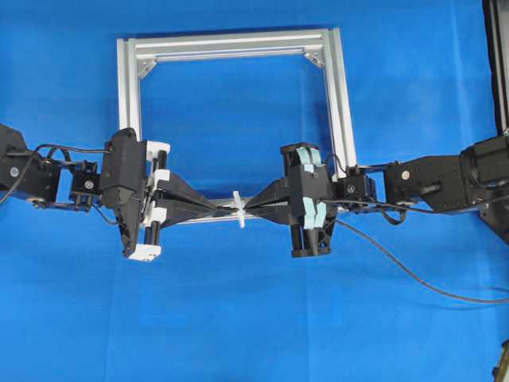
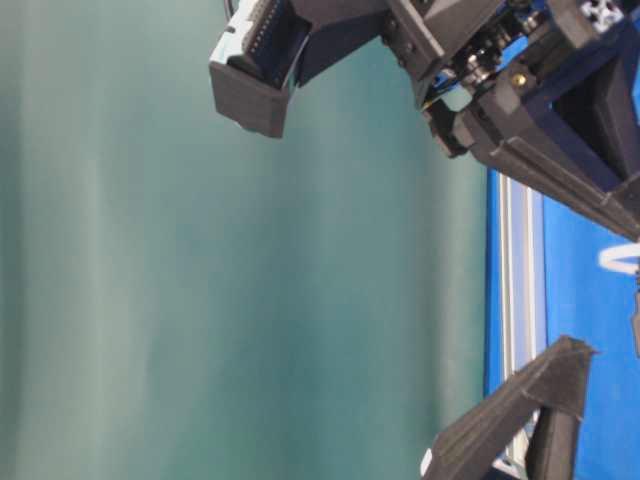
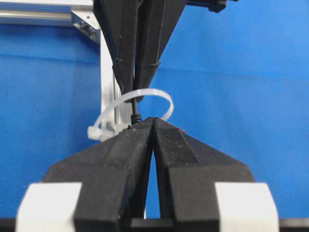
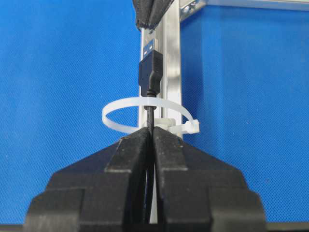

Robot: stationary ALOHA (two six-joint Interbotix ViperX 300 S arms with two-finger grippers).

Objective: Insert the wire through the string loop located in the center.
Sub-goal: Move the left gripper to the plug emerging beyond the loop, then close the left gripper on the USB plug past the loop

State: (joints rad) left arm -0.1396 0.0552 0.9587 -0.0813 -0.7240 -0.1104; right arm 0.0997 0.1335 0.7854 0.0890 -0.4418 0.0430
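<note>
Overhead: two grippers meet tip to tip over one silver frame [image 1: 342, 103] on blue cloth; the left gripper [image 1: 216, 207] and right gripper [image 1: 248, 205] flank one white string loop [image 1: 238, 208]. Left wrist view: jaws fully closed, holding nothing visible. Right wrist view: closed jaws pinch one wire [image 4: 150, 77], its plug poking through the loop.

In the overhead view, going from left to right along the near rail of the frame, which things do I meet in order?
Left end effector → string loop → right end effector → the wire trailing off to the right edge.
</note>
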